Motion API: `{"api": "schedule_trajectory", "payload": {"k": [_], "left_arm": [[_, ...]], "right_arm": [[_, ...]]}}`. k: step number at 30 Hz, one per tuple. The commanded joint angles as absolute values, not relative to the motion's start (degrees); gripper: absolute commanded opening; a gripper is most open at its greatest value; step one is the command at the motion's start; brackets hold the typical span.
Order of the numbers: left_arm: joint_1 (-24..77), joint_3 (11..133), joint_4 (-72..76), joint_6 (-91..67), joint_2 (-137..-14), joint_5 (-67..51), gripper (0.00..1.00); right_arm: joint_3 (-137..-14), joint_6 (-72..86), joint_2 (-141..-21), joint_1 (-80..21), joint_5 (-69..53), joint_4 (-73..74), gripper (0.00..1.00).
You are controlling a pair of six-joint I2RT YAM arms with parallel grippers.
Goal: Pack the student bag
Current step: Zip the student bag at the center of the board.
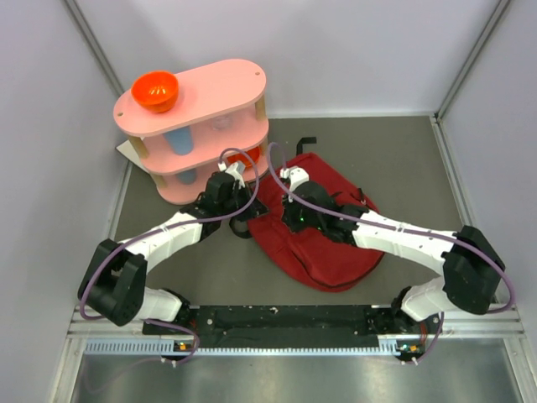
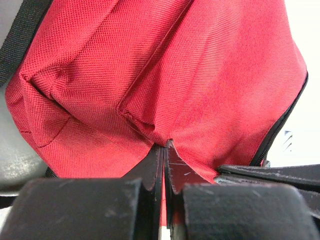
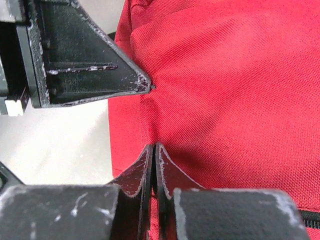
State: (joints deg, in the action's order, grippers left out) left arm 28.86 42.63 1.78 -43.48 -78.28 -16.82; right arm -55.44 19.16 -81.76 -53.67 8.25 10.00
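The left end effector (image 2: pixel 164 146) and right end effector (image 3: pixel 154 148) each clench a pinch of bag (image 1: pixel 329 245) fabric, apparently opening it. Next, pulling apart should spread the mouth.

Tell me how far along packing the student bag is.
Done: nothing looks packed; the orange bowl and blue cup sit on the pink shelf. In hand: the left end effector and right end effector are shut, pinching red fabric of the student bag near the shelf. Left: opening the bag and loading it.
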Motion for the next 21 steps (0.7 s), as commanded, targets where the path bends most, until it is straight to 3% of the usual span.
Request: {"api": "schedule_trajectory", "payload": {"k": [1, 14, 21], "left_arm": [[28.74, 42.54, 1.85, -41.84, -76.73, -16.87, 0.00], [28.74, 41.31, 0.61, -40.17, -75.23, -16.78, 0.00], [28.74, 41.75, 1.23, -40.08, -75.59, -18.46, 0.00]], "right_arm": [[-54.84, 25.83, -78.75, -50.98, 5.00, 4.13, 0.00], [-50.98, 30.41, -76.90, -46.50, -3.50, -1.13, 0.00], [-49.22, 33.75, -78.66, -46.49, -8.18, -5.45, 0.09]]}}
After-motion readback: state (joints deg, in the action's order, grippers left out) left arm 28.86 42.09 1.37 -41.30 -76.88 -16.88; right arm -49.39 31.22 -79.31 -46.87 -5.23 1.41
